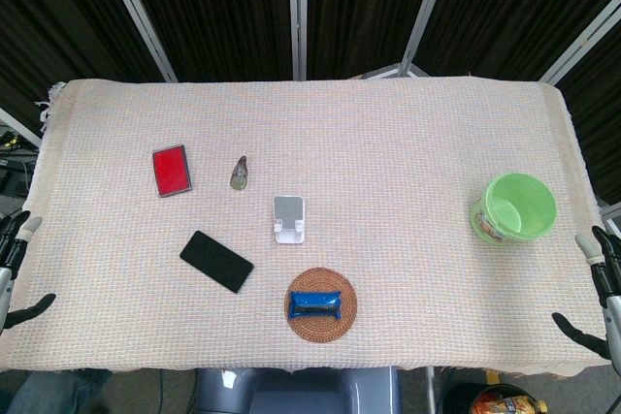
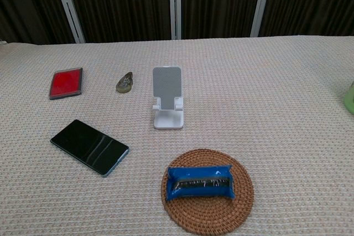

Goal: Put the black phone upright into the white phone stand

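Phone (image 2: 89,146) lies flat on cloth, left of empty stand (image 2: 168,99)

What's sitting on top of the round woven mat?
A blue packet lies flat on the woven mat, roughly centred. The mat's rim shows all round; the part under the packet is hidden.

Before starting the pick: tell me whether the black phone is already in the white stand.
No, the black phone lies flat on the cloth, apart from the empty white stand.

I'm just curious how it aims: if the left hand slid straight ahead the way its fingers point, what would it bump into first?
Probably nothing. The left hand sits over the table's left edge, fingers seemingly pointing up along it, well clear of the flat black phone; depth is unclear.
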`<state>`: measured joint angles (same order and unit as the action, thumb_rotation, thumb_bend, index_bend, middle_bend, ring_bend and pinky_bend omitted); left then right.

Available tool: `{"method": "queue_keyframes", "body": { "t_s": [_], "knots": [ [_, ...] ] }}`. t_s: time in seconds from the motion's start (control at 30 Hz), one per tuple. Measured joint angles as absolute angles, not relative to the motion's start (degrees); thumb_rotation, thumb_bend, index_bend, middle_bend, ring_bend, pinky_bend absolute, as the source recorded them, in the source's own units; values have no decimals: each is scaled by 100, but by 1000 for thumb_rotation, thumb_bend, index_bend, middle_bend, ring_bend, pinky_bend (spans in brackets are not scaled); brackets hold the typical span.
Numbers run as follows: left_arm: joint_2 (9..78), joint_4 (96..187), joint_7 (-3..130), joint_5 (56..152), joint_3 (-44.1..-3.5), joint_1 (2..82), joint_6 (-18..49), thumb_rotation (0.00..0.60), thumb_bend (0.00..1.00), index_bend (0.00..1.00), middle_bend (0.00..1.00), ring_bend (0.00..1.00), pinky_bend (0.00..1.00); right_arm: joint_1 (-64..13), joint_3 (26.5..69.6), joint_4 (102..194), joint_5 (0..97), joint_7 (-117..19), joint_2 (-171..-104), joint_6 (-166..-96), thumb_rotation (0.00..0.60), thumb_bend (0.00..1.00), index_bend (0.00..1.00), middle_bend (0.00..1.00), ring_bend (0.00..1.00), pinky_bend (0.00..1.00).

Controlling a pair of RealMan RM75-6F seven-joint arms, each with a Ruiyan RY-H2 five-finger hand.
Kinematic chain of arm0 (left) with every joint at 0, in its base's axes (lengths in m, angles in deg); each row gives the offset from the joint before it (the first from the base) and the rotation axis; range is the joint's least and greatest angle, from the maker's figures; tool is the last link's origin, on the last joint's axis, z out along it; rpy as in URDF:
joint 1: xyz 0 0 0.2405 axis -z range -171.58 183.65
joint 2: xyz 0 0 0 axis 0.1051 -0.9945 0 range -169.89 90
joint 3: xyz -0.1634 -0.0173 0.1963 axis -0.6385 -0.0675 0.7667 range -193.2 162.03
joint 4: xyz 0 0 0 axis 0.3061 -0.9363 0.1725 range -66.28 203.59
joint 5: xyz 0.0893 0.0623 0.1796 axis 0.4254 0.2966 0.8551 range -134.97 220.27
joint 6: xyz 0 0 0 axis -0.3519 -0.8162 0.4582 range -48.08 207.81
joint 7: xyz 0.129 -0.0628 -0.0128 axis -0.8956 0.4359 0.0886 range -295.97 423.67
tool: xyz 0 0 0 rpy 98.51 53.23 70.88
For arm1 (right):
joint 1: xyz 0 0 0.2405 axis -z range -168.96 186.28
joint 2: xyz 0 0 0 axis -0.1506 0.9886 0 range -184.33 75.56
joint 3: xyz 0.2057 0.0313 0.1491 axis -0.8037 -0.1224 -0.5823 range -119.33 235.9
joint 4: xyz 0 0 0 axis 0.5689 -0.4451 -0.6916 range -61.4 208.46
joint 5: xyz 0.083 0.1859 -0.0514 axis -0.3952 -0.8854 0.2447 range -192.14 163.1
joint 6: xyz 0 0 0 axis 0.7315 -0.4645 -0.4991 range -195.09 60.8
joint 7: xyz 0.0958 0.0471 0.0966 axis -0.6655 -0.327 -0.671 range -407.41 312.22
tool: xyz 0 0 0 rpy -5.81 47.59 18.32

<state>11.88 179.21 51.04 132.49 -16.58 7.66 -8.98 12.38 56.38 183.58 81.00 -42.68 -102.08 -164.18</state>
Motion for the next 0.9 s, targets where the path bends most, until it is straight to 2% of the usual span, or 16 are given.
{"method": "queue_keyframes", "body": {
  "t_s": [0.27, 0.4, 0.57, 0.73, 0.9],
  "knots": [
    [1306, 17833, 5046, 13234, -1664, 821, -804, 600, 0, 0, 0, 0, 0, 1235, 5678, 18447, 8020, -4286, -10101, -16282, 600, 0, 0, 0, 0, 0],
    [1443, 17701, 5024, 13256, -1687, 988, -554, 600, 0, 0, 0, 0, 0, 1216, 5669, 18456, 7990, -4345, -10091, -16246, 600, 0, 0, 0, 0, 0],
    [1744, 17402, 5216, 13299, -1741, 1477, 208, 600, 0, 0, 0, 2, 4, 1167, 5641, 18425, 7896, -4363, -10112, -16148, 600, 0, 0, 0, 0, 0],
    [2308, 16841, 5343, 13350, -1835, 2274, 1330, 600, 0, 0, 0, 87, 118, 1095, 5574, 18435, 7703, -4307, -10138, -16026, 600, 0, 0, 0, 0, 0],
    [2932, 16204, 5289, 13359, -1939, 3021, 2280, 600, 0, 0, 0, 93, 131, 1029, 5528, 18451, 7489, -4219, -10161, -15868, 600, 0, 0, 0, 0, 0]
  ]
}}
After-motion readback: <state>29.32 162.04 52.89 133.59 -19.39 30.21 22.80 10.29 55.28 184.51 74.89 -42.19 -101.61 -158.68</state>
